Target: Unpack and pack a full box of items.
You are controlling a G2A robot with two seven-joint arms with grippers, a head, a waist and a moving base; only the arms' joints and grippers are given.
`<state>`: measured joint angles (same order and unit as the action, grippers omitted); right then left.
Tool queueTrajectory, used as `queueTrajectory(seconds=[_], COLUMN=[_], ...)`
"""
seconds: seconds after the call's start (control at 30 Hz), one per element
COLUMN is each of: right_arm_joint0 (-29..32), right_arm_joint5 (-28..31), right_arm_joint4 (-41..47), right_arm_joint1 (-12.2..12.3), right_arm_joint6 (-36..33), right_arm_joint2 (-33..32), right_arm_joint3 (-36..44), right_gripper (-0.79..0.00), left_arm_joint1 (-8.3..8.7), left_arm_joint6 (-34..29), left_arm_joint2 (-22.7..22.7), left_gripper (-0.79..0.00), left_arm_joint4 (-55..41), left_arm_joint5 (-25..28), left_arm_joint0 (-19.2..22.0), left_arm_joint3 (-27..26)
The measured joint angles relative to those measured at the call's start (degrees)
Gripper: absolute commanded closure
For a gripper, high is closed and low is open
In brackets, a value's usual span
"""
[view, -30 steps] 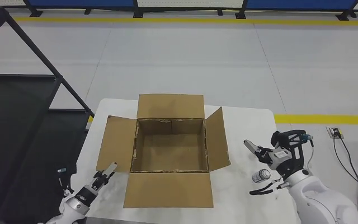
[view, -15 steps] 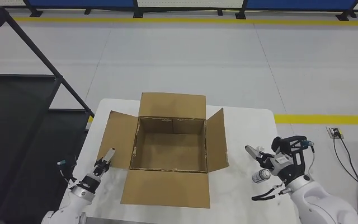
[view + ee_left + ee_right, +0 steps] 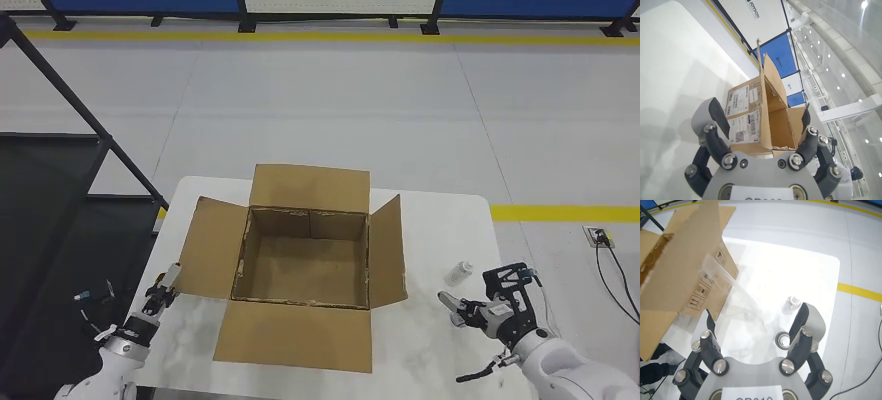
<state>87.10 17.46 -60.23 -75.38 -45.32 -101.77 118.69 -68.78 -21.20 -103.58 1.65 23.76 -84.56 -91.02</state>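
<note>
Status check. Looks like end of unpack, start of repack: cardboard box (image 3: 300,338) open, flaps out, nothing visible inside. Right gripper (image 3: 756,309) spread wide, gripping nothing; small round can (image 3: 782,341) upright between its fingers, close to one pad; small white bottle (image 3: 791,305) just past that same fingertip. Left gripper (image 3: 761,108) spread too, empty, box straight ahead of its fingertips, clear of them. Next, probably: centre right fingers on can, close, lift over flap into box, avoid knocking bottle. Risk: can tipping if one pad lands first.
</note>
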Motion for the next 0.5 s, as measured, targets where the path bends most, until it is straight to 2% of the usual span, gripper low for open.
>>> queueTrajectory(seconds=[0.23,0.43,0.47,0.5], right_arm_joint0=[-0.5,-2.3,-2.7,-3.1], right_arm_joint5=[-3.0,-3.9,-4.0,-4.3], right_arm_joint4=[0.5,1.8,1.9,2.0], right_arm_joint1=[0.5,0.9,0.9,1.0], right_arm_joint6=[-1.9,-3.9,-4.4,-4.8], right_arm_joint2=[-0.2,0.8,0.9,1.0], right_arm_joint3=[-6.1,-11.3,-12.1,-12.9], right_gripper=[-0.785,-0.785,-0.757,-0.69], left_arm_joint1=[0.51,0.48,0.46,0.45], left_arm_joint6=[0.6,3.9,4.1,4.1], left_arm_joint2=[-5.6,-6.6,-6.5,-6.5], left_gripper=[-0.785,-0.785,-0.785,-0.785], left_arm_joint4=[-5.2,-6.4,-6.7,-7.0], left_arm_joint5=[0.2,-0.7,-0.8,-0.8], left_arm_joint0=[-1.3,-0.9,-0.9,-0.9], left_arm_joint3=[-2.5,-6.2,-6.7,-7.2])
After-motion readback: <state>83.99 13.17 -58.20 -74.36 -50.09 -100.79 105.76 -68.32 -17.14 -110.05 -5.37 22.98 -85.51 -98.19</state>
